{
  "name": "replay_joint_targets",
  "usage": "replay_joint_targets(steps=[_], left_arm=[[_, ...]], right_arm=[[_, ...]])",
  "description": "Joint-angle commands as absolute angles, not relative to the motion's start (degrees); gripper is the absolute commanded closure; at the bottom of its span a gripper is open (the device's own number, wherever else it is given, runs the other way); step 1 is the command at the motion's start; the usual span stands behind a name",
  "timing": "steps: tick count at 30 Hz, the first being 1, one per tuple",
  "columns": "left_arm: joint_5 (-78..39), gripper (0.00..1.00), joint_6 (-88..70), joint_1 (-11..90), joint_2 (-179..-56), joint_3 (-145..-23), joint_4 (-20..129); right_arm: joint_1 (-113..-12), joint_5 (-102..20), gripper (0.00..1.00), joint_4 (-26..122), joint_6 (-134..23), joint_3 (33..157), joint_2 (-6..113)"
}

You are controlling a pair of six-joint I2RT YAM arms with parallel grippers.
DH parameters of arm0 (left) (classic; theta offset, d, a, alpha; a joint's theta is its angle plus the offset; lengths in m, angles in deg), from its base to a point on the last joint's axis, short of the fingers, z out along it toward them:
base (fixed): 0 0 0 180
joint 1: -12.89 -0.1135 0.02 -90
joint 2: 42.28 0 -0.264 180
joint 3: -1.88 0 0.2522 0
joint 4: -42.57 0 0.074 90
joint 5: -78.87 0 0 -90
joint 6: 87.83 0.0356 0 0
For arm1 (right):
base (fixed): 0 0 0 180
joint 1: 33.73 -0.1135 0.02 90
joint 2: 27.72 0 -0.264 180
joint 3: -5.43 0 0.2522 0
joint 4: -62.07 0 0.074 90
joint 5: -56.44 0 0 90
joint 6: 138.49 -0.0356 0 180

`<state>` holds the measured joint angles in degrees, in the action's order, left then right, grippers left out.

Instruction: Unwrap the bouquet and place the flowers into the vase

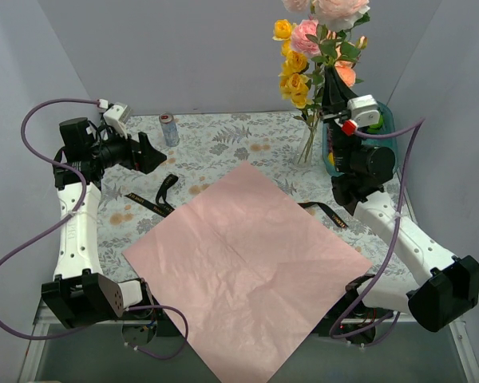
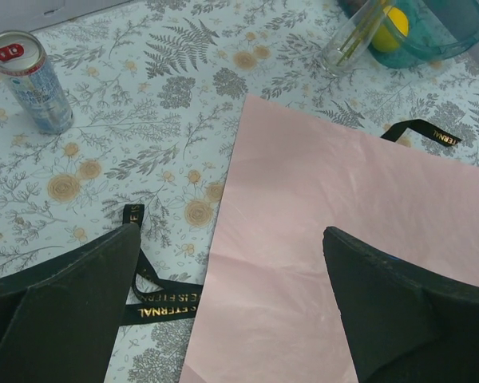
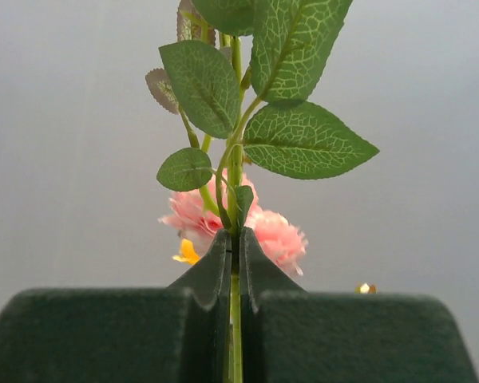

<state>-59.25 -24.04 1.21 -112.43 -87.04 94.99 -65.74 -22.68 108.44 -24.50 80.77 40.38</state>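
A silver drink can (image 1: pixel 168 129) stands upright on the counter (image 1: pixel 223 148), whose cover shows grey ferns and tan blossoms. Well apart, far right, a teal plastic tray (image 2: pixel 451 38) holds a yellow round fruit (image 2: pixel 395 26).

Gold capitals on a flat black ribbon (image 2: pixel 164 307) lying on the fern-and-flower printed tablecloth (image 2: pixel 184 96) read "IS ETERNAL" in the left wrist view; the letters before them are lost in a fold. Gold lettering on the ribbon's far end (image 2: pixel 421 132) is too small to read. Print on the silver drink can (image 2: pixel 33 84) is blurred and unreadable.
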Motion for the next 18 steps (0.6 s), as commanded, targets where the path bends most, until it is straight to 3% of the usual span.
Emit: replay_joint_targets(steps=[1, 5, 9, 18], left_arm=[[-60.7, 0.02, -23.75, 0.85, -113.02, -87.82, 92.37], [-61.14, 0.02, -23.93, 0.94, -115.48, -89.05, 91.76], [-61.49, 0.02, -24.46, 0.85, -116.98, -89.05, 90.79], [-60.88, 0.02, -22.61, 0.85, -118.21, -88.53, 90.88]], right_arm=[[-61.78, -20.46, 0.99, 108.7, -31.07, 82.2, 39.52], [-60.37, -19.31, 0.99, 107.54, -32.4, 81.07, 39.78], [-58.7, -25.46, 0.99, 119.29, -35.38, 72.65, 40.21], [-56.58, -33.2, 0.99, 128.19, -34.25, 71.21, 47.76]])
